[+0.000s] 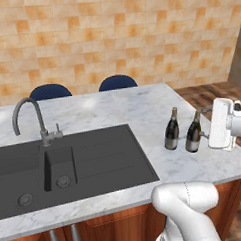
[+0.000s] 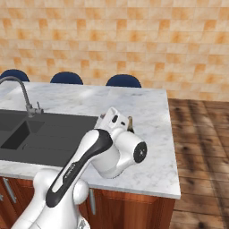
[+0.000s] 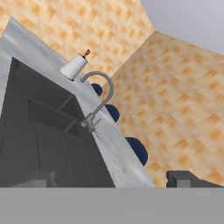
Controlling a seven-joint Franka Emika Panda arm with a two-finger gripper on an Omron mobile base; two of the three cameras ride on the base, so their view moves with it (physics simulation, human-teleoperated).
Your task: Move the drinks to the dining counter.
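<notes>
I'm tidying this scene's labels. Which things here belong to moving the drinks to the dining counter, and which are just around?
Part of the job:
- left wine bottle, upright on the counter
- right wine bottle, upright beside it
- dining counter
- pincer, open, holding nothing

Just around:
- black sink
- metal tap
- paper towel roll
- blue stools

A home kitchen: a marble-topped island (image 1: 117,110) on a wooden base carried an inset black sink (image 1: 69,162) and curved metal tap (image 1: 35,119), with blue stools (image 1: 118,82) behind and a tan tiled wall (image 1: 113,38).
</notes>
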